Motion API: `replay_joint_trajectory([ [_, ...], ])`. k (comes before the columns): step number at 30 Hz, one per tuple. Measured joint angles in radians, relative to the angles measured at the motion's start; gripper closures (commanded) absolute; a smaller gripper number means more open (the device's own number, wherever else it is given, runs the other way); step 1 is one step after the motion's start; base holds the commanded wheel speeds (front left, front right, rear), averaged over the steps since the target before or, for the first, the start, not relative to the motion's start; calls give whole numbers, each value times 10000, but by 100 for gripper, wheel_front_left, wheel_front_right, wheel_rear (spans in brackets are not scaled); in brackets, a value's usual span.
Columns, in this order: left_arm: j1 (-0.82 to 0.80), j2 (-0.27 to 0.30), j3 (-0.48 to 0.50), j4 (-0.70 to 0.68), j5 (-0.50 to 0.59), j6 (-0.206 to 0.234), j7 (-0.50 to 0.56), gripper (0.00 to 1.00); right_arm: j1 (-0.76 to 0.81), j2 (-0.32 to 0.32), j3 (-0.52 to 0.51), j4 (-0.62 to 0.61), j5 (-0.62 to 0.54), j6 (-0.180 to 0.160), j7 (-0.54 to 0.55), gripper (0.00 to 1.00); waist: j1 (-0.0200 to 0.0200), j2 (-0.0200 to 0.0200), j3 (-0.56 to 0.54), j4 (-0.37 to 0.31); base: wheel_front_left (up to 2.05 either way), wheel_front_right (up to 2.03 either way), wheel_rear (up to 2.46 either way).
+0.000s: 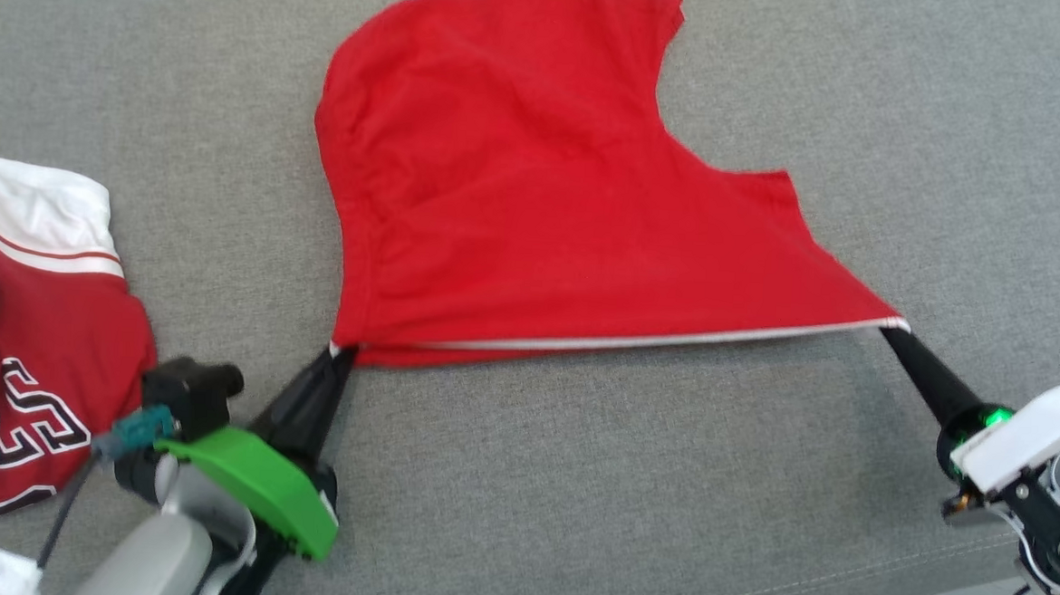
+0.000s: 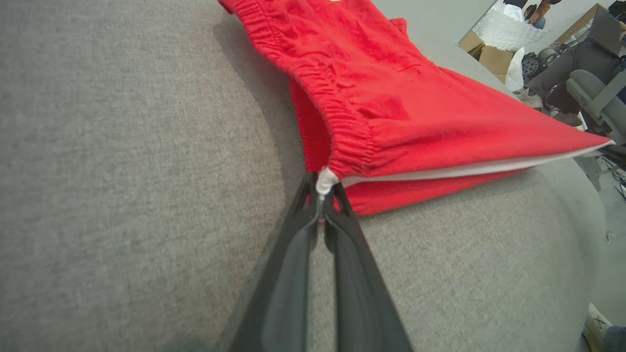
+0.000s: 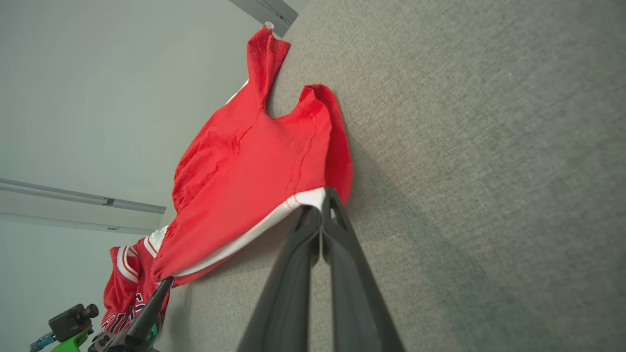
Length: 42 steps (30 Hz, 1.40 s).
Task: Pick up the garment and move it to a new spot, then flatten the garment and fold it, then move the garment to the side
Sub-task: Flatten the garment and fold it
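Note:
The garment [image 1: 535,198] is a pair of red shorts with a white side stripe and an elastic waistband, spread on the grey cushion. My left gripper [image 1: 342,353] is shut on its near-left corner at the waistband end, seen close in the left wrist view on the white trim [image 2: 324,185]. My right gripper [image 1: 893,327] is shut on the near-right corner at the leg hem [image 3: 318,198]. The white-striped edge runs taut between the two grippers, slightly lifted off the cushion. The far part of the garment [image 3: 254,161] lies on the surface and runs past the head view's top edge.
A red and white jersey [image 1: 20,334] with lettering lies at the left edge of the cushion, close to my left arm. The grey cushion [image 1: 620,484] has bare room in front and to the right. Its front edge runs at the lower right, and a room with chairs lies beyond [image 2: 577,73].

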Motion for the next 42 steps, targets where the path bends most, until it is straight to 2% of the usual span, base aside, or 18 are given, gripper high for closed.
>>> replay_joint_trajectory([
  [4,1309,104,-284,213,-226,50,226,100,1061,-391,353,-242,230,2,533,100,0,0,-473,55,0,0,0],
  [9,2488,132,-393,77,-1026,240,765,100,2690,-988,403,-408,796,2,809,100,0,0,-1040,96,0,0,0],
  [15,3895,128,-508,-514,-2219,416,1724,100,4146,-1580,48,-1083,1831,92,1001,100,0,0,-1572,186,0,0,0],
  [20,4448,105,-430,-1137,-2625,583,2036,100,4305,-2027,-493,-1923,1900,309,907,100,0,0,-1592,307,0,0,0],
  [24,4368,385,-203,-1925,-2815,635,2318,100,3904,-2178,-773,-2581,1856,401,828,100,0,0,-1410,378,0,0,0],
  [30,2965,909,261,-3641,-3129,813,3258,100,1722,-2219,-1480,-3229,1649,334,821,100,0,0,-767,528,0,0,0],
  [35,1560,930,334,-4222,-3198,1020,4119,100,755,-2222,-1778,-3012,1563,-174,790,100,-1,0,-213,801,0,0,0],
  [42,-142,817,650,-4334,-3287,1202,4997,100,-730,-2213,-1927,-2619,1095,-865,779,100,0,0,563,1455,0,0,0],
])
